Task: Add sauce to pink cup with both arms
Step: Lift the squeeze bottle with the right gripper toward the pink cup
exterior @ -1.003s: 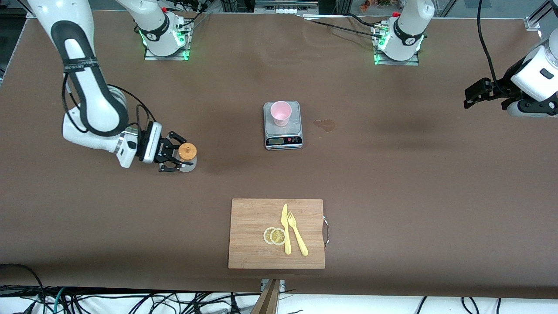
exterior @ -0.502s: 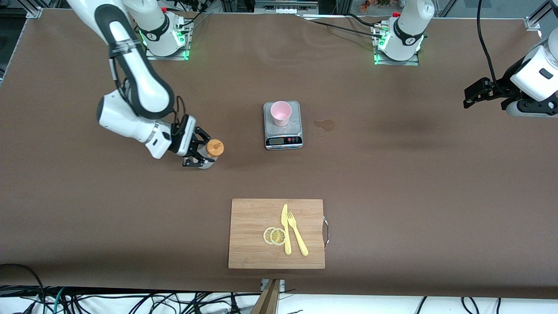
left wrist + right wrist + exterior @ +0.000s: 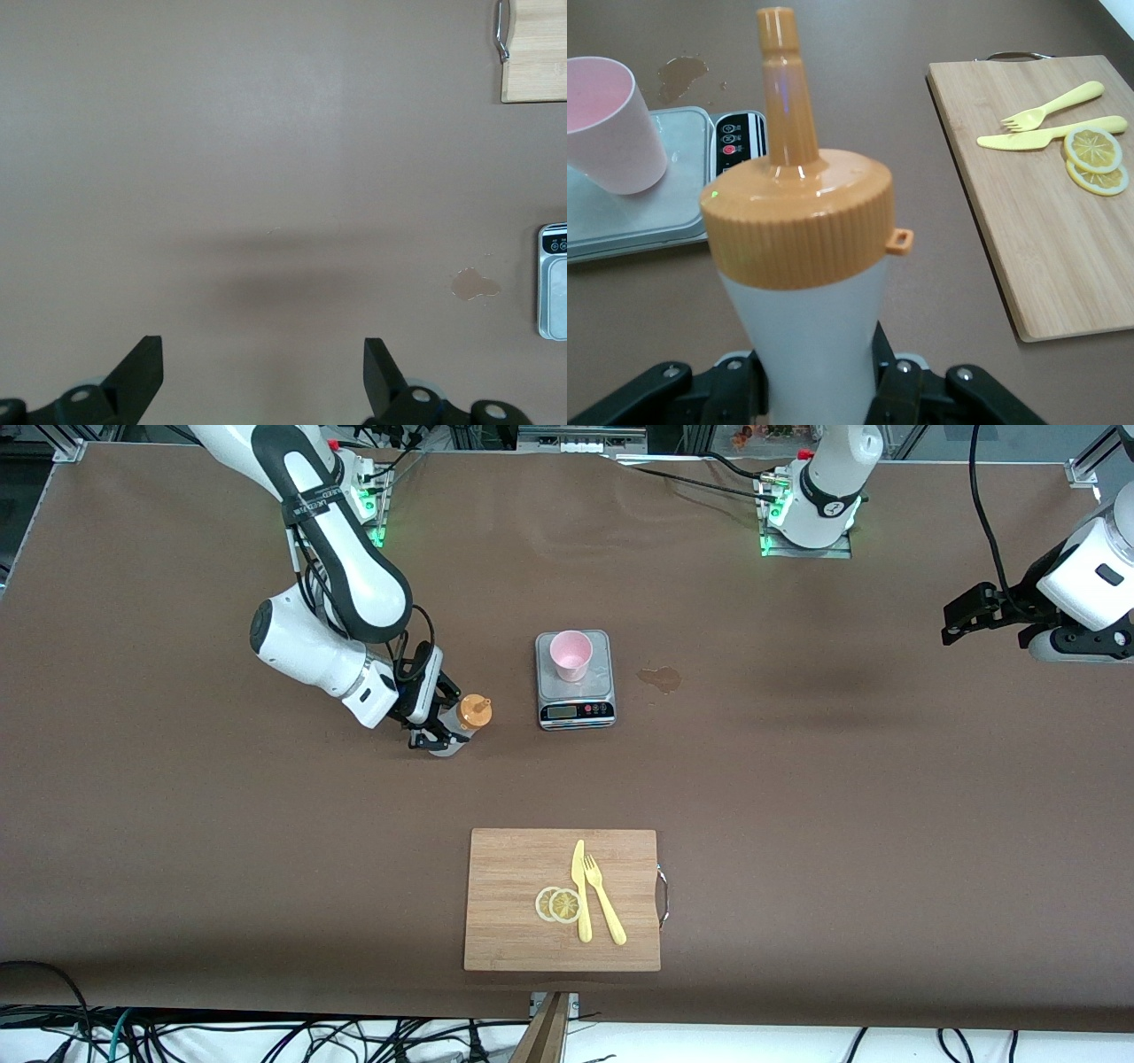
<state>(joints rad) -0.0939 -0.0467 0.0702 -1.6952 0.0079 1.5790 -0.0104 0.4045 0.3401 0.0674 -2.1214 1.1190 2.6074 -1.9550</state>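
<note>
My right gripper [image 3: 440, 729] is shut on the sauce bottle [image 3: 462, 724], a translucent whitish squeeze bottle with an orange cap and nozzle, held over the table beside the grey scale [image 3: 602, 682] toward the right arm's end. In the right wrist view the bottle [image 3: 806, 301] fills the middle, gripped by both fingers. The pink cup [image 3: 570, 655] stands on the scale; it also shows in the right wrist view [image 3: 607, 124]. My left gripper [image 3: 961, 622] is open and empty, waiting high over the left arm's end of the table; its fingertips [image 3: 146, 359] show over bare table.
A wooden cutting board [image 3: 514, 921] with a yellow knife [image 3: 581, 895], a yellow fork [image 3: 604, 899] and lemon slices [image 3: 558, 904] lies nearer the front camera. A small brown spill [image 3: 660, 679] marks the table beside the scale.
My right gripper has carried the sauce bottle across the table toward the scale and pink cup, tilting it slightly. The left arm has not moved.
</note>
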